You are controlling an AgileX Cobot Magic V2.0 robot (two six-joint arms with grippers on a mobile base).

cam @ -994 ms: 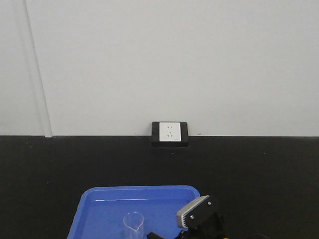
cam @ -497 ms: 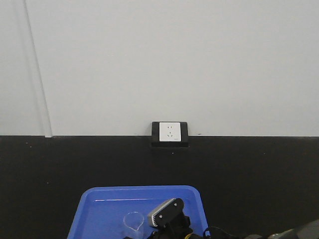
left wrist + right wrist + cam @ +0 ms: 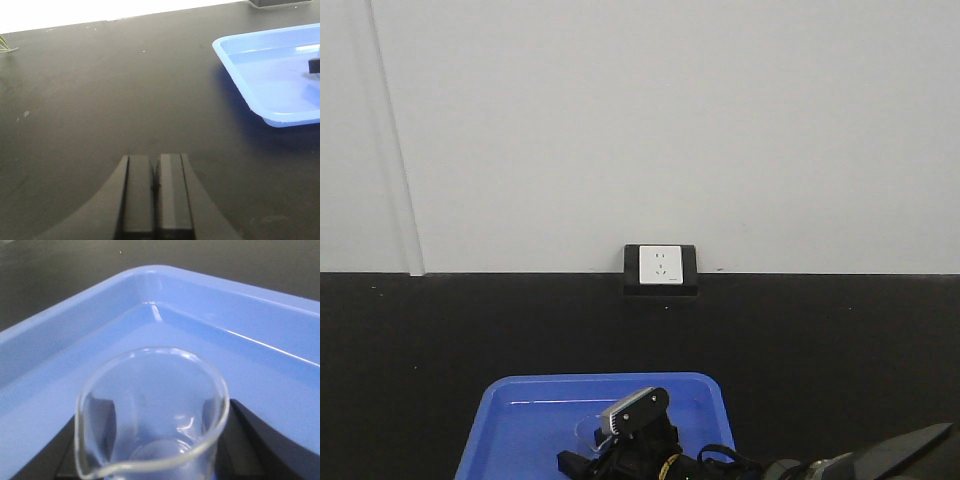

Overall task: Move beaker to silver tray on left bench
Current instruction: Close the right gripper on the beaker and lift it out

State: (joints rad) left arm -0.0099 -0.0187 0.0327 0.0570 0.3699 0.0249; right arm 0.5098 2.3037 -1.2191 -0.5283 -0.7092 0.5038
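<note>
The small clear beaker (image 3: pixel 150 390) stands upright in the bright blue tray (image 3: pixel 60 330), its pour lip toward the camera. My right gripper (image 3: pixel 155 432) straddles it, with a black finger against each side and no gap showing. In the front view the beaker (image 3: pixel 586 431) peeks out left of the right wrist camera (image 3: pixel 632 408). My left gripper (image 3: pixel 156 160) is shut and empty, low over the black counter (image 3: pixel 100 100), left of the blue tray (image 3: pixel 235 55). The silver tray and the left bench are out of view.
A white wall socket in a black box (image 3: pixel 661 267) sits at the back of the counter against the white wall. The blue tray's raised rim (image 3: pixel 520 385) surrounds the beaker. A green leaf tip (image 3: pixel 6 46) shows at the far left.
My right arm has moved left across the blue tray, and its gripper now sits around the beaker, which it partly covers in the front view. The beaker has moved slightly.
</note>
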